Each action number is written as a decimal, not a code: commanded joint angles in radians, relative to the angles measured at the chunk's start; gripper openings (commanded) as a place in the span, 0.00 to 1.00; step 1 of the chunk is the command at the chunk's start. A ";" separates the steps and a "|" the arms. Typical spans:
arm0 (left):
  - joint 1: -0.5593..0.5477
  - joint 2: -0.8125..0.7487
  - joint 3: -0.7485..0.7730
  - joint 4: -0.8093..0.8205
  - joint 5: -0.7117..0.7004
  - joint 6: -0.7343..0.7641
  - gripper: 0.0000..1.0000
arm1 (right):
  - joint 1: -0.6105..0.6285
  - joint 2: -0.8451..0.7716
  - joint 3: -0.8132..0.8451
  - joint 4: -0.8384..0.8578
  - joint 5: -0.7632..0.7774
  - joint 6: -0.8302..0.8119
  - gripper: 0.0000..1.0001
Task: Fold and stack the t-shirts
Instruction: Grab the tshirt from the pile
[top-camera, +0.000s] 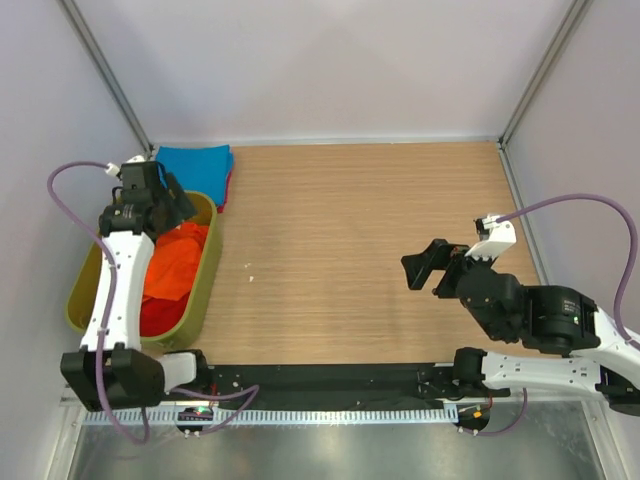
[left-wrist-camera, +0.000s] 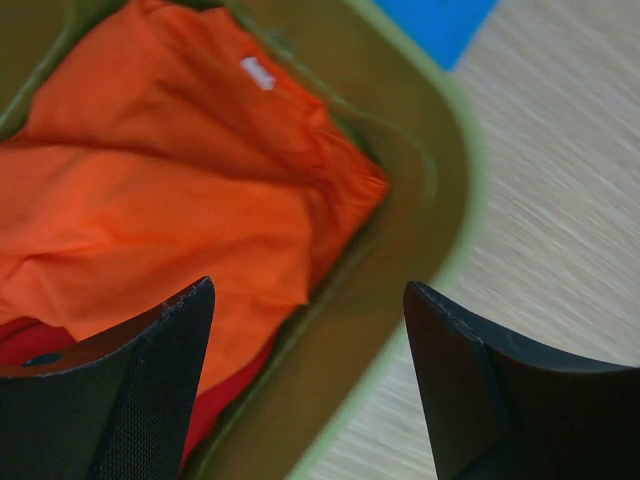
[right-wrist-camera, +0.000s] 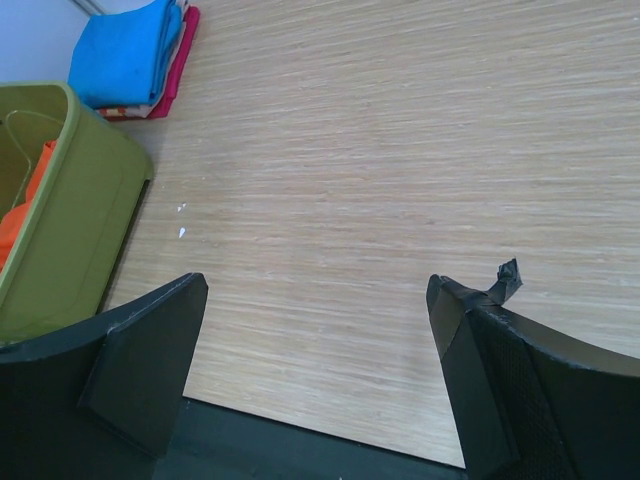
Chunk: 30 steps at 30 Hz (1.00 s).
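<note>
Hovering over the far end of the olive-green tub (top-camera: 208, 285) at the table's (top-camera: 350, 230) nine o'clock, the left gripper (left-wrist-camera: 310, 290) hangs with its jaws spread wide, holding nothing. Below it the orange t-shirt (left-wrist-camera: 170, 190) lies crumpled in the tub on top of a red t-shirt (top-camera: 160, 315). A folded blue t-shirt (top-camera: 196, 160) sits at eleven o'clock, just beyond the tub. The right gripper (top-camera: 425, 270), at three o'clock, is likewise parted and empty above the table.
</note>
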 joint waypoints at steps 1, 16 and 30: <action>0.129 0.069 -0.063 0.036 -0.017 -0.012 0.77 | 0.002 -0.001 0.015 0.075 -0.009 -0.060 1.00; 0.347 0.508 0.002 0.098 0.178 0.002 0.49 | 0.002 -0.024 -0.025 0.121 -0.026 -0.114 1.00; 0.207 0.125 0.466 -0.039 0.203 -0.021 0.00 | 0.004 0.022 -0.028 0.153 -0.040 -0.134 1.00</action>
